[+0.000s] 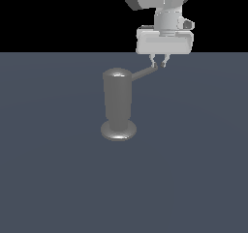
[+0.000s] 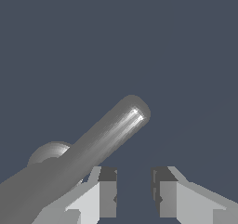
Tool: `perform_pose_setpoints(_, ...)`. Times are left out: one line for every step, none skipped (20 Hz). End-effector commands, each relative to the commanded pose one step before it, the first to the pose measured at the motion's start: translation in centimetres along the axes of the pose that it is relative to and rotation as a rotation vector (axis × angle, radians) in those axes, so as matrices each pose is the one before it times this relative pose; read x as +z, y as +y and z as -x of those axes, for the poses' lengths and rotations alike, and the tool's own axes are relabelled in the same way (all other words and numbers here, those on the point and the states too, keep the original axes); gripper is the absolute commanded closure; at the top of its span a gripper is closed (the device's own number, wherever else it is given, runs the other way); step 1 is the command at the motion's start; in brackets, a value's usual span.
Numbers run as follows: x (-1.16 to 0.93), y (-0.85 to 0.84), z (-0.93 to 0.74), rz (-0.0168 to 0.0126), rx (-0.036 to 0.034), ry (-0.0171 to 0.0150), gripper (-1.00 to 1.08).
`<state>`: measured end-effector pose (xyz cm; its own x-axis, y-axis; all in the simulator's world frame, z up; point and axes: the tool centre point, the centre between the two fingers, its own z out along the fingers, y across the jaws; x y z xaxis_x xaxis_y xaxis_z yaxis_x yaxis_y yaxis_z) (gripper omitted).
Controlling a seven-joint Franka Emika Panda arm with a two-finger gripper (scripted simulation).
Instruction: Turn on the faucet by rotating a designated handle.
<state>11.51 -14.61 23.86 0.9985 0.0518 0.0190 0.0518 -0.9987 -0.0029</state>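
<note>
While the faucet (image 1: 117, 105) stands upright on the tabletop (image 1: 193, 169), its handle (image 1: 144, 73) juts from the domed top toward the exterior view's right, the tip right at the pincer (image 1: 159, 64). A good turn likely means pushing sideways near the tip, keeping level with the rod so it doesn't slip off. Pincer fingers (image 2: 107, 193) stand slightly apart, holding nothing; the wrist view shows the rod beside one finger, contact uncertain.
</note>
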Motion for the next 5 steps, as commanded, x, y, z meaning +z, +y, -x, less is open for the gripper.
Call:
perform_pose_setpoints(1.644,0.901,-0.258,0.00301,0.01591,-0.01717,1.08)
perform_pose_setpoints(0.023,-0.007,-0.224,0.00000,0.00056,-0.00041,1.08)
perform_pose_setpoints(0.023,-0.006,-0.222,0.00001,0.00056,-0.00041,1.08)
perform_pose_setpoints(0.034,0.010,-0.219,0.00001,0.00079,-0.00058,1.08)
perform_pose_setpoints(0.000,0.000,0.000,0.00000,0.00000,0.00000,1.08)
